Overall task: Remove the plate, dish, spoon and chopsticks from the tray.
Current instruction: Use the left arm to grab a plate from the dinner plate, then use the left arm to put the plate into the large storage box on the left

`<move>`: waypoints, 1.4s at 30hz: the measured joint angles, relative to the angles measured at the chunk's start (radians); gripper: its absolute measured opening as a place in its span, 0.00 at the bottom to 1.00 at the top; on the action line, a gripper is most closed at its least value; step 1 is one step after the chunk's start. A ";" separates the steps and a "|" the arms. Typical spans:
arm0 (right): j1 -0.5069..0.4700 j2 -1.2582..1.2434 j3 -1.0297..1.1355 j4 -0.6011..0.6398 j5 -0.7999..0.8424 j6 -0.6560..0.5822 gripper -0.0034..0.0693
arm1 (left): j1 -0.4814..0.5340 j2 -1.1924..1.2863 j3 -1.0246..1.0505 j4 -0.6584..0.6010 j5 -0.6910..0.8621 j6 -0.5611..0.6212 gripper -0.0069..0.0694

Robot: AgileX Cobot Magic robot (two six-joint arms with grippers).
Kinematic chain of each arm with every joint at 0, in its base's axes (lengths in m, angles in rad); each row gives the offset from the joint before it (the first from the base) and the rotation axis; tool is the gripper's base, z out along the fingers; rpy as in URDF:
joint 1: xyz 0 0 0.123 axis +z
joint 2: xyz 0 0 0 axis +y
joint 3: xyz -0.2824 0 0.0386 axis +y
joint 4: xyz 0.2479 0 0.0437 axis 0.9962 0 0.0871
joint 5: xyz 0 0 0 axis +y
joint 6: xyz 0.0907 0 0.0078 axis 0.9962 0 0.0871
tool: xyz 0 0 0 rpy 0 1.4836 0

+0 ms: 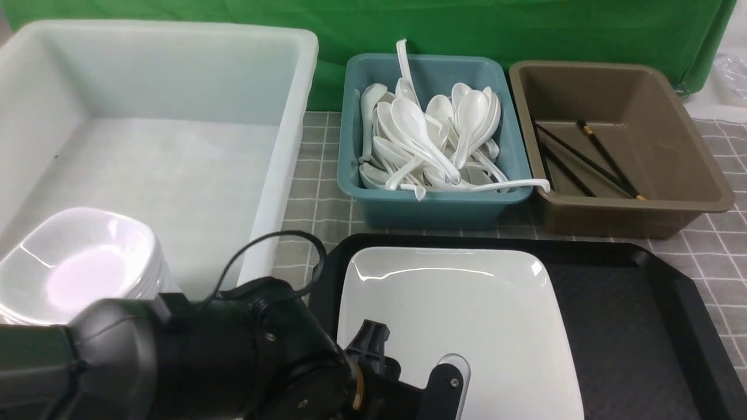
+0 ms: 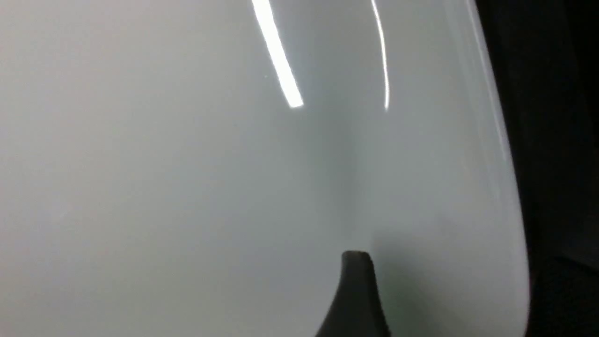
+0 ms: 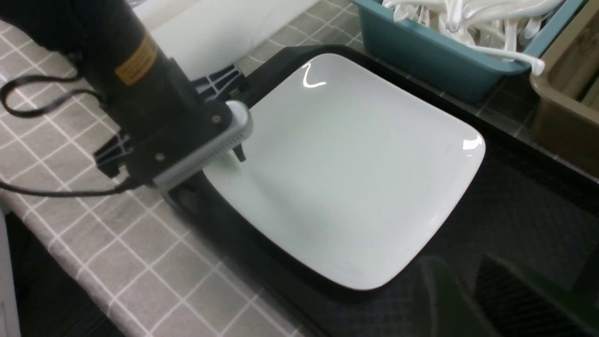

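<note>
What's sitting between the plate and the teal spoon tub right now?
Nothing loose: between the plate and the teal tub run only the far rim of the tray and a thin strip of checked tablecloth, seen in the front view.

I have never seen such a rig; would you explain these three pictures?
It is a two-armed robot with grippers. One picture looks forward from between the arms; the others come from wrist cameras. On the checked cloth lies a large black rectangular plastic tray bearing a large glossy white square plate. Nearby stand a white tub of stacked small white dishes, a teal tub of white soup spoons and a brown tub holding black chopsticks. The left gripper sits open over the plate's near-left edge, holding nothing; the right gripper is only a blur.
</note>
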 joint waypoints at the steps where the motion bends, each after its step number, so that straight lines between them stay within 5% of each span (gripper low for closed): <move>1: 0.000 0.000 0.000 0.000 0.000 0.009 0.26 | 0.000 0.010 0.000 0.017 -0.006 -0.026 0.69; 14: 0.000 0.000 0.000 0.002 0.000 0.012 0.26 | -0.002 0.060 -0.006 0.157 -0.031 -0.153 0.64; 18: 0.000 0.000 0.000 0.003 0.000 0.012 0.26 | -0.005 0.077 -0.013 0.193 -0.035 -0.208 0.56; 20: 0.000 0.000 0.000 0.004 0.000 0.013 0.26 | -0.009 0.078 -0.013 0.219 -0.049 -0.224 0.42; 26: 0.000 0.000 0.000 0.004 0.000 0.013 0.26 | -0.052 0.045 -0.010 0.234 -0.033 -0.250 0.36; 33: 0.000 0.000 0.000 0.005 -0.042 0.028 0.26 | -0.207 -0.225 -0.004 0.191 0.079 -0.355 0.15; 42: 0.000 0.023 0.000 -0.020 -0.117 0.093 0.09 | -0.271 -0.570 0.007 0.114 0.145 -0.380 0.13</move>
